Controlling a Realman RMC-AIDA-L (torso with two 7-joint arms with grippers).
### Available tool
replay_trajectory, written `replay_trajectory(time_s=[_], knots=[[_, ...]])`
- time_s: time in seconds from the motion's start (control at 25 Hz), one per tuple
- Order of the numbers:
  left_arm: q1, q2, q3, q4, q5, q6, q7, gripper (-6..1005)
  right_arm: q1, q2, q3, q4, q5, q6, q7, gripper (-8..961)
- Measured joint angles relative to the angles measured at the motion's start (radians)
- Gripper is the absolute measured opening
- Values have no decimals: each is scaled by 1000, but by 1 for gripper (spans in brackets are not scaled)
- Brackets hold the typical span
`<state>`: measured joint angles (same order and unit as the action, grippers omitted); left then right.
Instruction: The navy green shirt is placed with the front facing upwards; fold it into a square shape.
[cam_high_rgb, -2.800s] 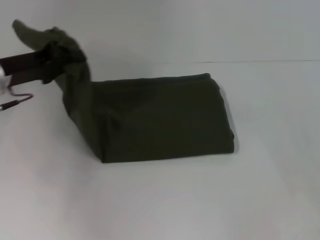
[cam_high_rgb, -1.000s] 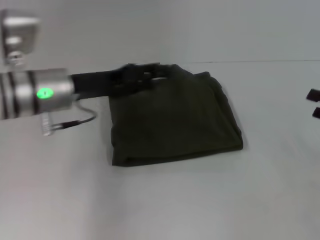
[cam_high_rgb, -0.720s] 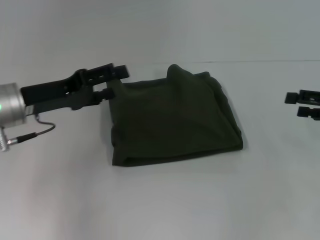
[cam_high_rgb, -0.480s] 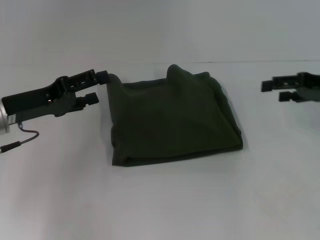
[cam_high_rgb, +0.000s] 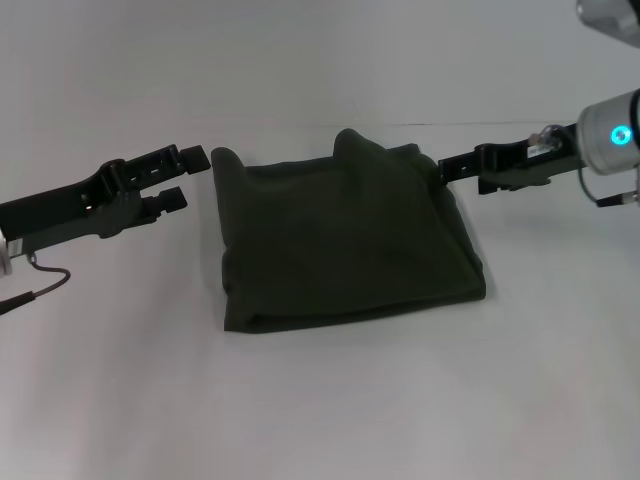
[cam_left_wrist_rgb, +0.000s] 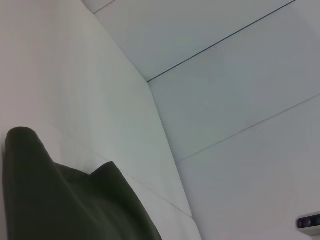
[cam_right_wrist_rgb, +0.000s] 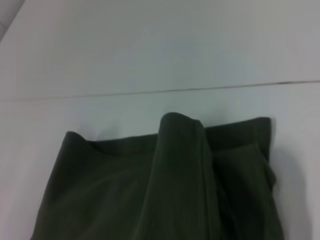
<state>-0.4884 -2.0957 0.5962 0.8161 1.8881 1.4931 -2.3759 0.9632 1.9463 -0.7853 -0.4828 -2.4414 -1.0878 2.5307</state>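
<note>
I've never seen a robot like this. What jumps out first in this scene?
A dark navy green shirt lies folded into a rough square in the middle of the white table, with a small hump of cloth poking up along its far edge. Two black arms reach in from either side: the left gripper sits just off the far-left corner with its jaws open, while the right gripper is at the far-right corner.

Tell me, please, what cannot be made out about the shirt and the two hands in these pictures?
- Shirt: the folds hide its chest lettering and neck label in every view; both wrist views cut it off at the edge.
- Left hand: open beside the shirt's far left corner in the head view; absent from its wrist view.
- Right hand: at the far right corner; dark on dark, so contact is unreadable.
</note>
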Motion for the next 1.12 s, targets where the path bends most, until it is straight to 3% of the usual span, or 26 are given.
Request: replay_trajectory(time_s=[0.36, 0.76, 1.12], knots=[[2, -4, -3, -11, -5, -12, 17, 937, 3, 60, -21, 59, 1, 125, -12, 900], [-3, -4, -2, -15, -2, -29, 30, 938, 1, 91, -44, 86, 4, 181, -13, 891], [2, -4, -4, -15, 0, -35, 34, 937, 8, 99, -57, 98, 1, 196, -3, 880]])
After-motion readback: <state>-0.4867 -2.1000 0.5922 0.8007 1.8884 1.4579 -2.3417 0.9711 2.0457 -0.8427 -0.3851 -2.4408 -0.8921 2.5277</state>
